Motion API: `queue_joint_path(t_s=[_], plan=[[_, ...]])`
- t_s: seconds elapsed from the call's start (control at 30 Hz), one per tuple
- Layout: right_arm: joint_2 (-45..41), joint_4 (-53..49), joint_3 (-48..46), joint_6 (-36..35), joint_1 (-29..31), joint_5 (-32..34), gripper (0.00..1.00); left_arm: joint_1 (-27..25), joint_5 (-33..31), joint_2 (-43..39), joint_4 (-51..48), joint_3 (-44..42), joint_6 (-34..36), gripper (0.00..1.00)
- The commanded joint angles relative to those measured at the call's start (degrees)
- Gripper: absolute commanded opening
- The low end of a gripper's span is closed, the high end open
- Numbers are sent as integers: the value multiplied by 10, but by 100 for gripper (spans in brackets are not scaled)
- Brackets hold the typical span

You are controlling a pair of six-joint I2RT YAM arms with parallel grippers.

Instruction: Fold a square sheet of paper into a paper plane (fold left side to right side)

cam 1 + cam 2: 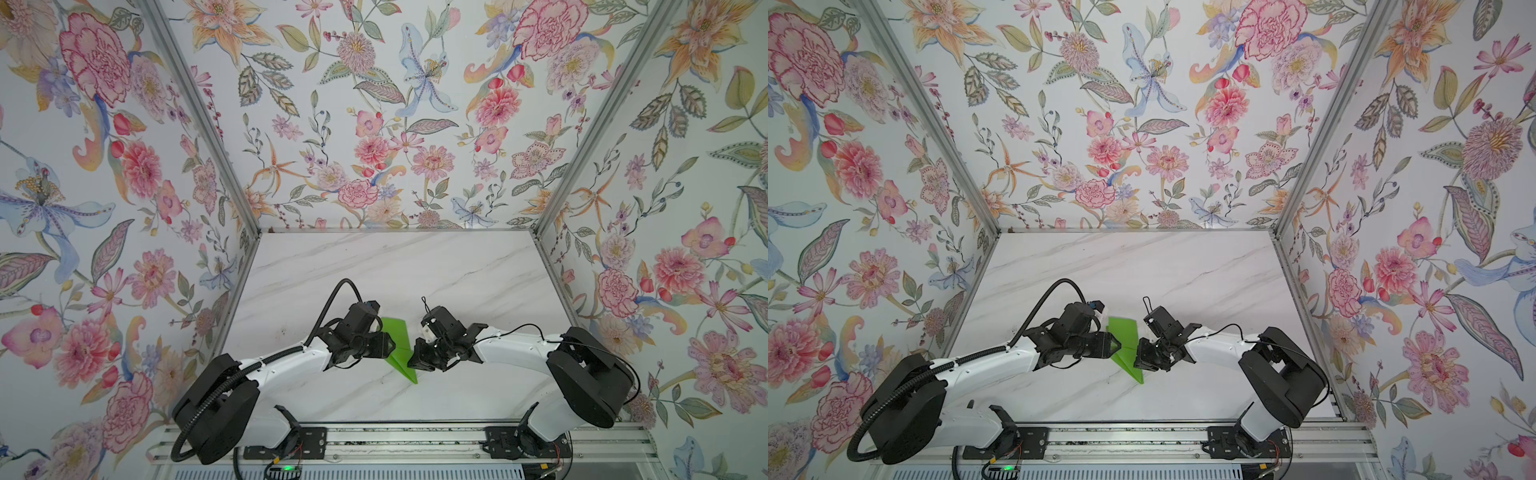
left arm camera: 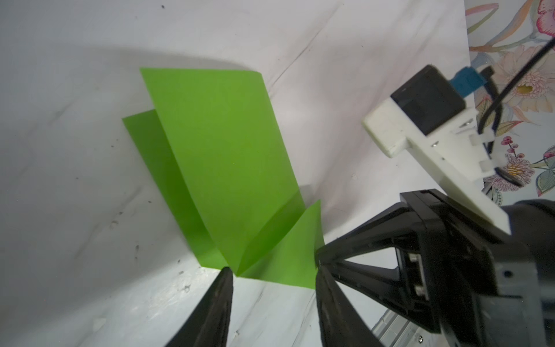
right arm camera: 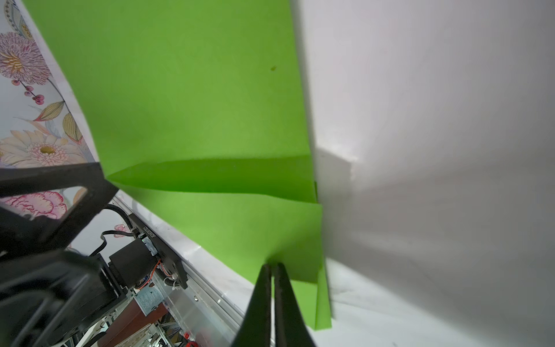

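Count: 1 paper plane [image 1: 397, 334], centre of both top views. 2 arms: left arm [image 1: 282, 365] lower left, right arm [image 1: 511, 349] lower right. 2 grippers: left gripper [image 2: 271, 270], right gripper [image 3: 272, 266]. 1 marble table [image 1: 415, 266]. 3 floral walls: left wall [image 1: 104, 208], back wall [image 1: 395, 104], right wall [image 1: 665, 208]. 1 rail [image 1: 395, 449], bottom edge.

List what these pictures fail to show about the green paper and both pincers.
Right wrist view: the top edge cuts off the green paper; blur smears its edge and the table.
Same view: whether the shut right pincer pinches the paper or only presses it.
Left wrist view: the upper fold covers most of the layer beneath.
Both top views: the arms hide the tips of the left pincer and right pincer, and the paper's sides.
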Motion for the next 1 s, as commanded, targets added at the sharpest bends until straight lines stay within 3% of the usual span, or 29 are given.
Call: queue_joint_path(t_s=[0.0, 0.43, 0.73, 0.83, 0.97], plan=[[-8, -20, -9, -14, -4, 5, 7, -12, -1, 18, 32, -11, -26, 48], [-14, -22, -18, -13, -5, 9, 7, -19, -53, 25, 15, -16, -51, 55], [-16, -22, -18, -14, -4, 9, 6, -30, -14, 49, 93, -34, -88, 56], [-16, -22, -19, -14, -5, 9, 6, -33, -12, 51, 107, -36, -94, 49], [-16, -22, -20, -15, -4, 9, 6, -35, -11, 50, 117, -35, -98, 32]])
